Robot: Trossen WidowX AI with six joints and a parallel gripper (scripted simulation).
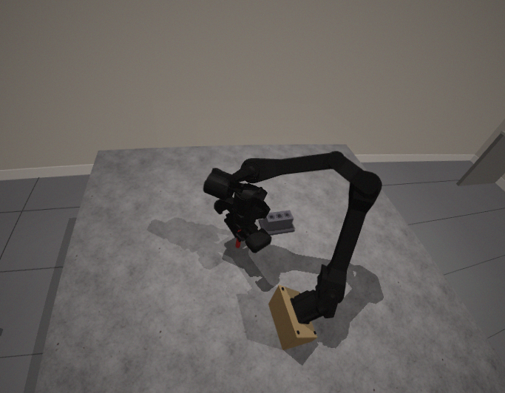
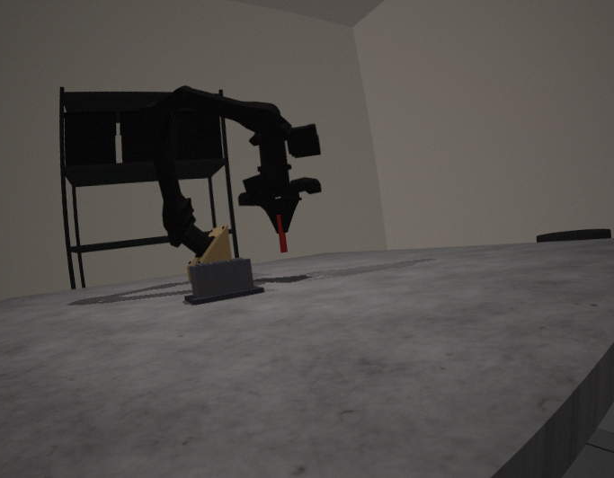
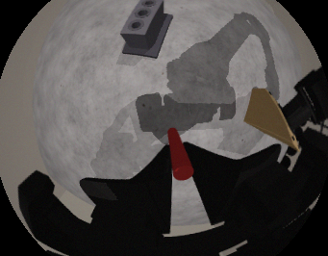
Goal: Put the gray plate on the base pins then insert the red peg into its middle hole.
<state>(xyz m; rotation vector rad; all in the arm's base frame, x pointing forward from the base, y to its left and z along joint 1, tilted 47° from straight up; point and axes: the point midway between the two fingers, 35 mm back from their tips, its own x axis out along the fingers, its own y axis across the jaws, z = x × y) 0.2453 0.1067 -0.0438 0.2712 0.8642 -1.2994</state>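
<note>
The gray plate (image 1: 281, 224) (image 2: 222, 278) (image 3: 149, 30) is a thick block lying level on the dark base (image 1: 284, 232) (image 2: 226, 296) (image 3: 160, 47). Three holes in a row show in its top; the middle hole (image 1: 279, 216) (image 3: 142, 12) looks empty. The pins are not distinguishable. My gripper (image 1: 239, 238) (image 2: 281, 230) (image 3: 176, 147) is shut on the red peg (image 1: 237, 244) (image 2: 282, 243) (image 3: 182, 166), which hangs nearly upright with a slight tilt, clear of the table. The peg's lower end sticks out below the fingertips. In the wrist view the plate is ahead of the fingers, apart from the peg.
The arm's tan mounting block (image 1: 282, 323) (image 2: 222, 246) (image 3: 266, 115) stands on the gray table (image 1: 129, 303) (image 2: 348, 369). It lies at the right in the wrist view. A dark shelf rack (image 2: 142, 169) stands behind the arm, beyond the table.
</note>
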